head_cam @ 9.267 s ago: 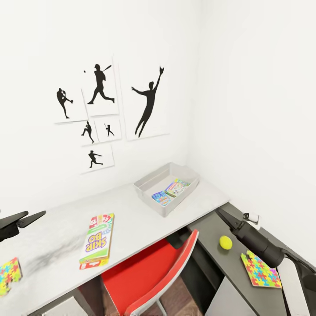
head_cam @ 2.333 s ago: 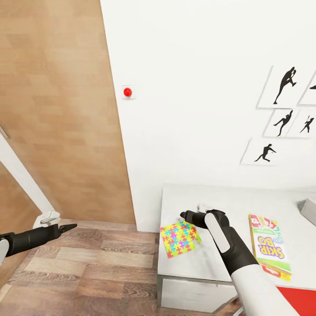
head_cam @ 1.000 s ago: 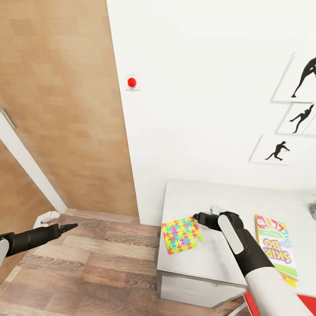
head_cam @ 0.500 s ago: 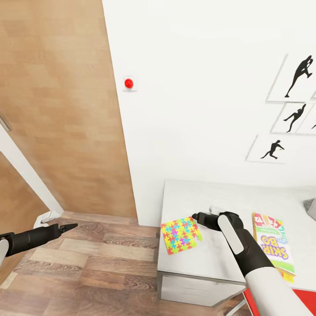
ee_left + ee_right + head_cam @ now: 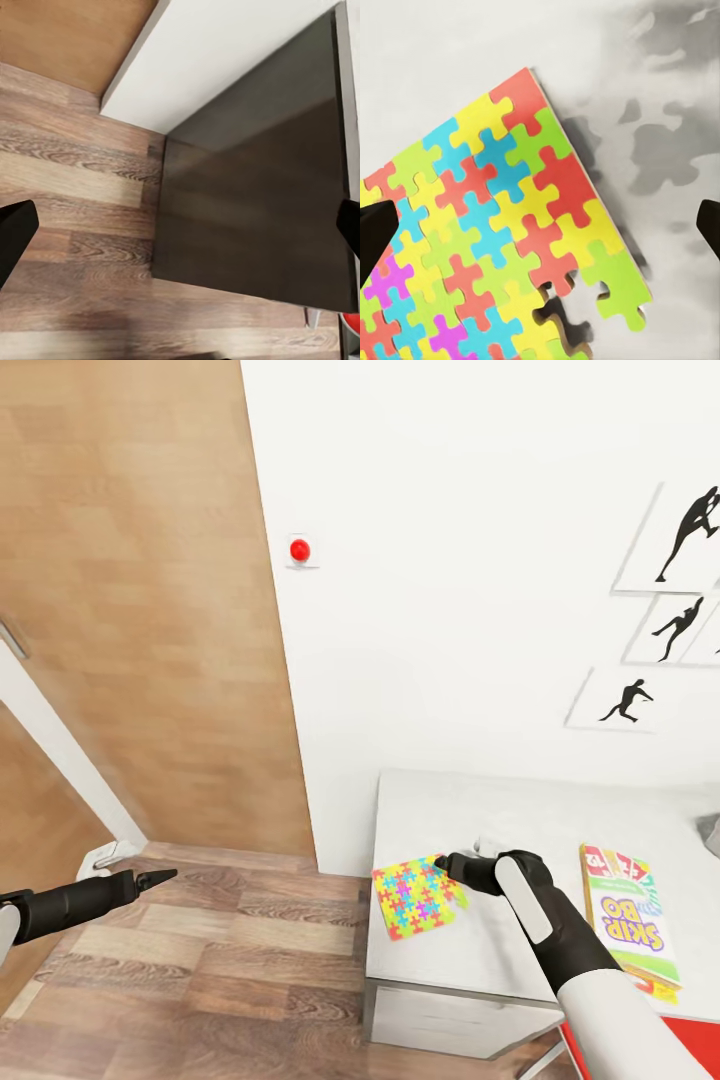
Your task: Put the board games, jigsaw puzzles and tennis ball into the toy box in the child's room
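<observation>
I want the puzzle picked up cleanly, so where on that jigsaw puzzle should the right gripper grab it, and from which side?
The jigsaw puzzle lies thin and flat on the table, so pinching from above looks unlikely to catch. Its near-left corner lies just inside the table's end edge; probably slide it out past that edge, then grip it from the floor side, one finger above, one below. The open right gripper sits at the opposite corner.

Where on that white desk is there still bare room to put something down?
The table is bare along the wall behind the jigsaw puzzle and SKIP BO box. The strip between those two is taken by the right gripper and its arm. The puzzle lies near the desk's end.
</observation>
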Controlling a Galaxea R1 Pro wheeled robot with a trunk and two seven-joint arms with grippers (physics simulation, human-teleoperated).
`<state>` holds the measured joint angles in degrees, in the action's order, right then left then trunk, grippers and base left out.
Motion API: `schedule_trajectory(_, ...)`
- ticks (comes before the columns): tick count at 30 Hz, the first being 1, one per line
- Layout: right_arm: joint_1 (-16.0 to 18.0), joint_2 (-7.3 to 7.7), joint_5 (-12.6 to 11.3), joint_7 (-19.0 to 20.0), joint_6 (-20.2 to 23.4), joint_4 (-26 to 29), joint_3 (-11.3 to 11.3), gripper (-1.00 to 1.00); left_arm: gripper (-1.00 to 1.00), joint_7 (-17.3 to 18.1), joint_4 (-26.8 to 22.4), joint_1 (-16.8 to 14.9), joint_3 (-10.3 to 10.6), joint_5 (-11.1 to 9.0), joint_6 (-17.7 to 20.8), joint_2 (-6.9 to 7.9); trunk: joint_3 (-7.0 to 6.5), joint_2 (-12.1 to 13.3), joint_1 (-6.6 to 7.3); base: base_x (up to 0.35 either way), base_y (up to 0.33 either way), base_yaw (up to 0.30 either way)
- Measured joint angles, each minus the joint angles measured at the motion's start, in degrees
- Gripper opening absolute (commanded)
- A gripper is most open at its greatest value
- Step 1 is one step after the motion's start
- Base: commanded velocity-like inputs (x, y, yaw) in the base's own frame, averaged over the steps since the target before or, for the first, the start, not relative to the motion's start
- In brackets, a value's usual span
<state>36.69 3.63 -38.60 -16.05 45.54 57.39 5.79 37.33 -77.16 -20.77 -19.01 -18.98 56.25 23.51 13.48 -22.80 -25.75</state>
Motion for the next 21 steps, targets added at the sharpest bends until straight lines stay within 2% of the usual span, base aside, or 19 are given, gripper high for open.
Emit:
schedule_trajectory(14, 0.0, 0.0, 0.0, 0.1, 0.0, -0.2, 0.0, 1.0, 1.0, 0.0, 0.0, 0.0, 0.0, 0.0, 0.0, -0.04, 0.0, 0.0, 0.0, 0.0, 0.107, 0.0)
schedule_trajectory(21, 0.0, 0.0, 0.0, 0.1, 0.0, -0.1, 0.0, 1.0, 1.0, 0.0, 0.0, 0.0, 0.0, 0.0, 0.0, -0.04, 0.0, 0.0, 0.0, 0.0, 0.025, 0.0)
